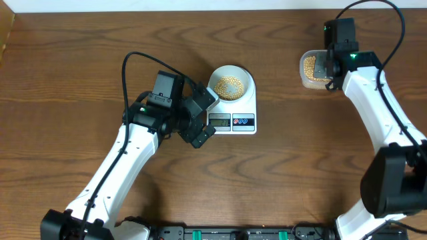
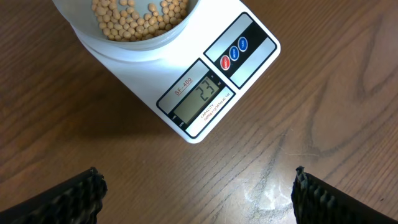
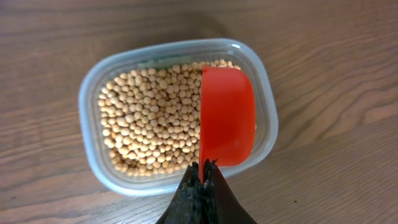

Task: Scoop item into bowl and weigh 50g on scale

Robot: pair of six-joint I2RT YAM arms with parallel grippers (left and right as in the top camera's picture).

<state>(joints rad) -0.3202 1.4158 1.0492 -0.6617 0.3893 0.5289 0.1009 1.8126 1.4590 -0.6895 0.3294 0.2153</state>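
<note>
A: Reading the scale (image 2: 180,74)?
B: "SF-400", showing 23. Bowl (image 1: 231,69) of beans (image 2: 140,15) sits on it.
A: Jaws?
B: Left jaws wide apart; right jaws clamped on red scoop (image 3: 227,115) over tub (image 3: 87,124).

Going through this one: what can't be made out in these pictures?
- Overhead: the scale digits are too small to read.
- Left wrist: the bowl is cut off by the top edge.
- Right wrist: the red scoop looks plain red, so its open side and any load are unclear.
- Overhead: the tub is partly covered by the right gripper.
</note>
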